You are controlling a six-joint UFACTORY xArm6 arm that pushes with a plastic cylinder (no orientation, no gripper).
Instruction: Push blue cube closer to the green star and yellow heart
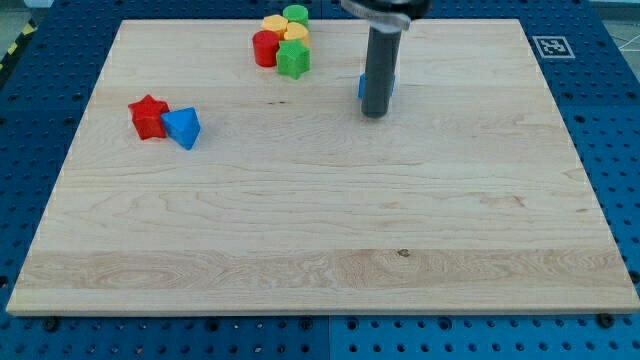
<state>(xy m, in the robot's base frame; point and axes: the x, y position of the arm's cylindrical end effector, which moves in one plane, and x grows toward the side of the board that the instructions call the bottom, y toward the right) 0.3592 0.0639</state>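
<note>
camera view: the only one, looks down on the wooden board (320, 230).
my tip (374, 114): upper centre of frame, down at the board. Bare rod, no jaws, so nothing to spread or pinch.
blue cube (362, 87): mostly hidden behind the rod, only slivers showing either side. Touching or just behind, can't tell.
green star (293, 60): upper centre-left, at the lower right of the cluster.
yellow heart (296, 33): just above the star; shape hard to confirm.
cluster extras: yellow block (273, 22), green block (295, 14), red cylinder (265, 48).
far left: red star (148, 116), blue block (183, 127), touching.
handling: cube looks light, rigid, slides easily; off-centre contact will spin it.
contact point: middle of its right face, push left.
</note>
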